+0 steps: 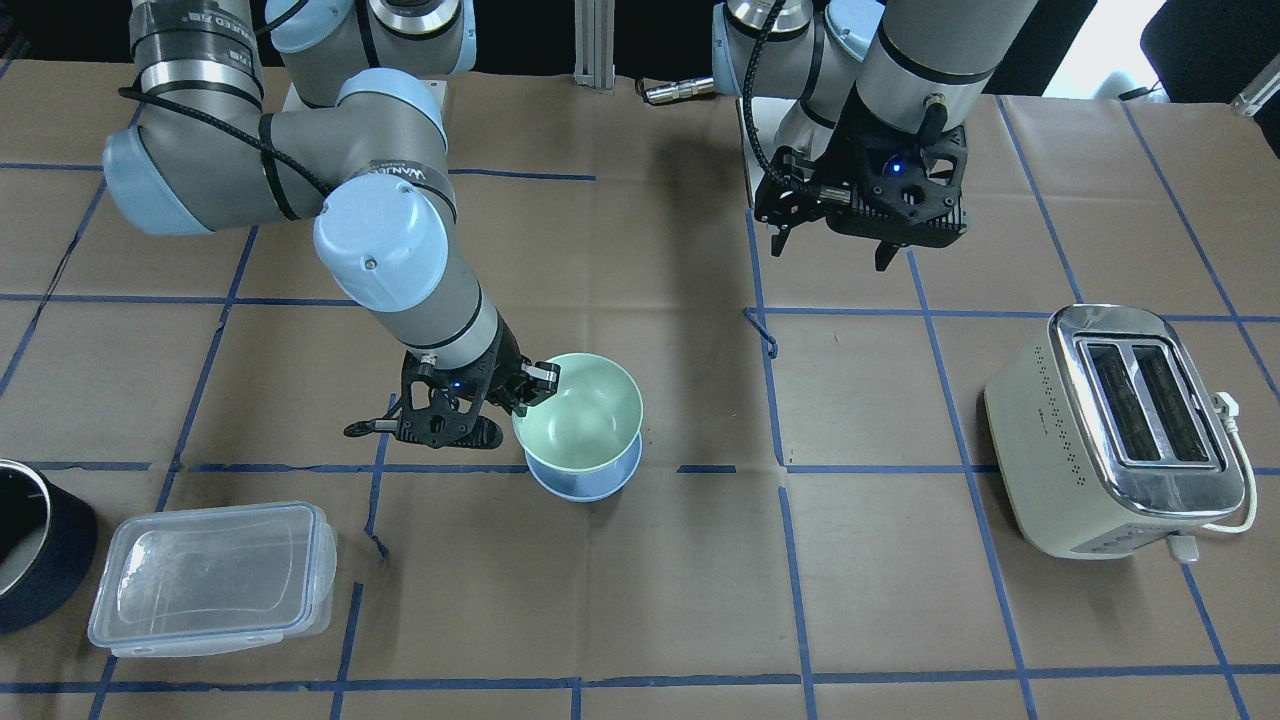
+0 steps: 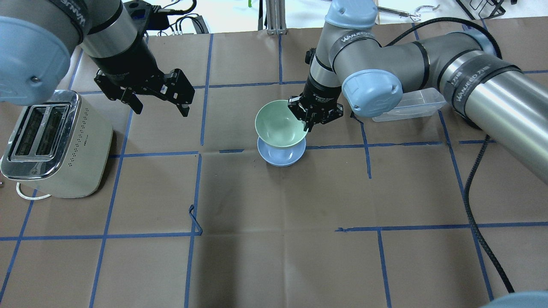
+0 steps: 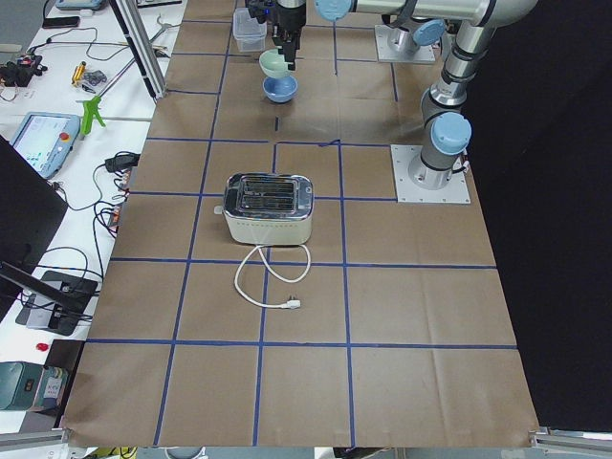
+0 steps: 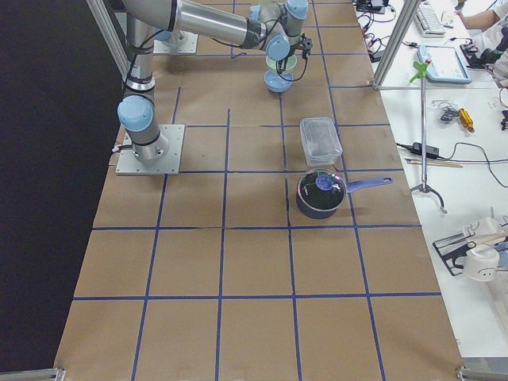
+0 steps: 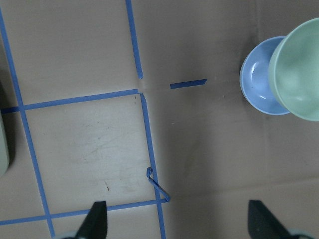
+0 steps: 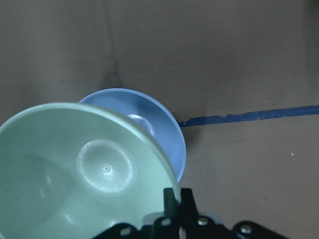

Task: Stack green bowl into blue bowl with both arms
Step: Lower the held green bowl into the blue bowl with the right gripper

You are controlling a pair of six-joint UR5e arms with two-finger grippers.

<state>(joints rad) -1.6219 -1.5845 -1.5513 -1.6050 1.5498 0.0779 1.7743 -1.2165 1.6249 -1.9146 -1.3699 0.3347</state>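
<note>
Right gripper [image 2: 306,124] pinching green bowl [image 2: 278,126] at right rim, fingers either side of wall. Green bowl upright, held over blue bowl [image 2: 280,156], overlapping it, shifted slightly toward far side (contact between the two not clear). Blue bowl on table [image 2: 274,256] near centre, beside short blue tape mark. Left gripper [image 2: 162,110] spread wide, holding nothing, above table at far left, just right of toaster [image 2: 64,145]

Cream toaster [image 1: 1120,430], clear plastic container [image 1: 210,578], dark lidded saucepan [image 4: 320,194]
</note>
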